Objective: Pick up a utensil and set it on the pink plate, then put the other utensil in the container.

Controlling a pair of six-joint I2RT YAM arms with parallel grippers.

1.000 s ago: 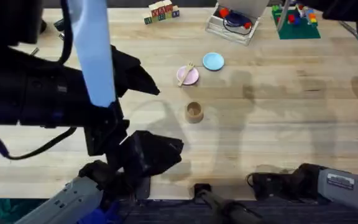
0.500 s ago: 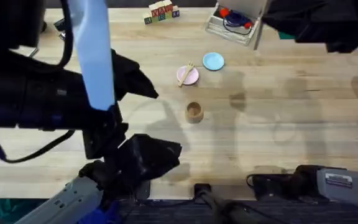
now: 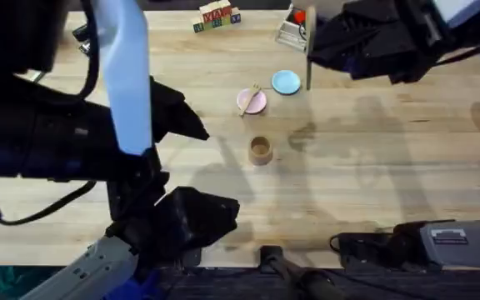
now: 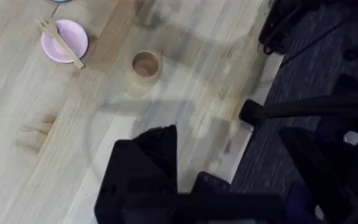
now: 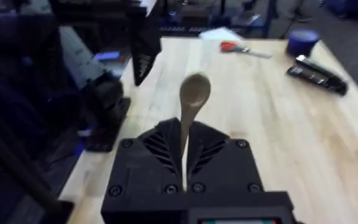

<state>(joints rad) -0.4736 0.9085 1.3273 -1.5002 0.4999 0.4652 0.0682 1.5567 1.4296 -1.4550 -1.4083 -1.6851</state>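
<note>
Overhead: right jaws (image 5: 185,146) grip the spoon (image 5: 193,99); no writing legible.

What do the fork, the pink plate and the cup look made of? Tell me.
The fork looks like pale unfinished wood: matte, light tan. The pink plate seems plastic or painted wood: an even, smooth pink leaves it open. The cup looks wooden: brown, matte, with a lighter rim, though moulded imitation is possible.
</note>
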